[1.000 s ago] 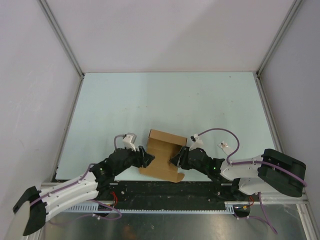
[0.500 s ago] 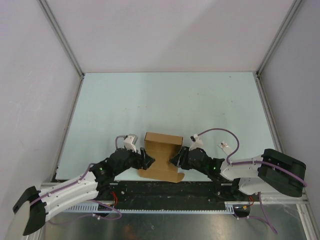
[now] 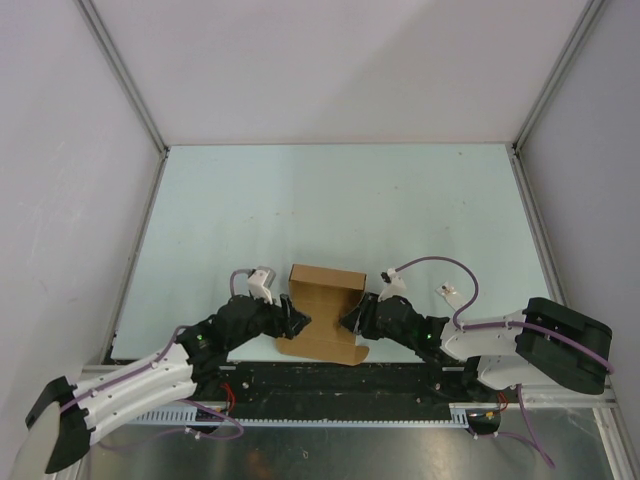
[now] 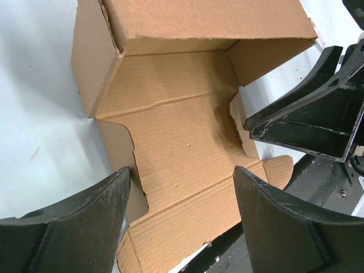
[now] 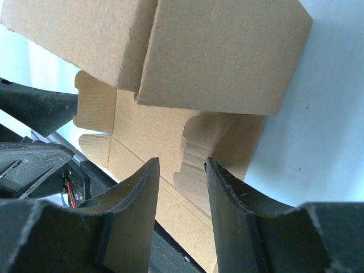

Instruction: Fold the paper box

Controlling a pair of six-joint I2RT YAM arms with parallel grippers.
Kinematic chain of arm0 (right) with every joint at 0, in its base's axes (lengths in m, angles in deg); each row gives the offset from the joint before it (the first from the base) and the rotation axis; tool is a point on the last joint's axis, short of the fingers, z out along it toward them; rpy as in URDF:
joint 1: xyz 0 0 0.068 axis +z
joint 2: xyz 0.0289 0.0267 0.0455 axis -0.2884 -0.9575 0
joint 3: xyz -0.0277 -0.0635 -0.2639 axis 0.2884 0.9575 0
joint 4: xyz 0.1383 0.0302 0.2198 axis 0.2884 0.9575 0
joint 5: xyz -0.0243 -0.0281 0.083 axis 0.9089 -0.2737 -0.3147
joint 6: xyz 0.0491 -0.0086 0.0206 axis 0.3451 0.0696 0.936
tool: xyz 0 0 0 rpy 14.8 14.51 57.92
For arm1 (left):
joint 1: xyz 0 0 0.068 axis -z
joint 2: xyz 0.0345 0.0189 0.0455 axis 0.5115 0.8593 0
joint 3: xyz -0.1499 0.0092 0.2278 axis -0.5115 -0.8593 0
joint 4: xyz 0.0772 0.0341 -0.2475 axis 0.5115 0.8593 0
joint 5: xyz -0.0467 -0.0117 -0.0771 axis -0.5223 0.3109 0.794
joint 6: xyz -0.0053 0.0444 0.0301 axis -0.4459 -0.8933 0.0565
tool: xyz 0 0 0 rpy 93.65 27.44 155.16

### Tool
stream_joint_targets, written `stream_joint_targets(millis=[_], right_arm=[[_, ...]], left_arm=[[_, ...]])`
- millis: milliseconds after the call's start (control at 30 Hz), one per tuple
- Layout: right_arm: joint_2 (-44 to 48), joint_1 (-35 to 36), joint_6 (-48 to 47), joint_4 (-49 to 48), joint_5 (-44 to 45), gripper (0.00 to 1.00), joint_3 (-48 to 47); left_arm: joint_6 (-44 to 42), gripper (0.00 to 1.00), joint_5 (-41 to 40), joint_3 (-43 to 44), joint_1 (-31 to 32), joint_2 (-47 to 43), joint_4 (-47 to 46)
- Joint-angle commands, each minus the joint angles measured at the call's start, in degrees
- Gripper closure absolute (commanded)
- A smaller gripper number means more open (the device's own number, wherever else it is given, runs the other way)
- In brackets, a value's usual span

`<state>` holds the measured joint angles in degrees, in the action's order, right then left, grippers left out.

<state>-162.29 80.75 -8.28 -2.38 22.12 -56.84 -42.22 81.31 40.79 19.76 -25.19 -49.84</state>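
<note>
Our left gripper [image 3: 297, 322] hovers at the left edge of the box [image 3: 325, 300], jaws spread wide above its flat panel. We see the right gripper [image 3: 348, 320] at the box's right side, jaws partly apart by a side flap [image 5: 193, 142]; we cannot tell whether they pinch it. The box lies half folded at the near edge of the surface [image 3: 330, 200], far wall raised.

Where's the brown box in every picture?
Top external: paper box sits low in the middle.
Left wrist: fills the centre and top, open inside showing.
Right wrist: across the top, flat part running down the middle.
Shared landmark: the pale table beneath it.
</note>
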Motion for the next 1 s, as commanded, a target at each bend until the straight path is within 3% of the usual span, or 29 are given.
stream_joint_targets(millis=[0, 967], right_arm=[[-0.8, 0.0, 0.1, 0.3, 0.1, 0.56, -1.5], [-0.9, 0.0, 0.4, 0.5, 0.0, 0.56, -1.5]], left_arm=[[0.2, 0.23, 2.3, 2.3, 0.5, -0.9, -0.8], [2.0, 0.22, 2.3, -1.3, 2.9, 14.4, -14.1]])
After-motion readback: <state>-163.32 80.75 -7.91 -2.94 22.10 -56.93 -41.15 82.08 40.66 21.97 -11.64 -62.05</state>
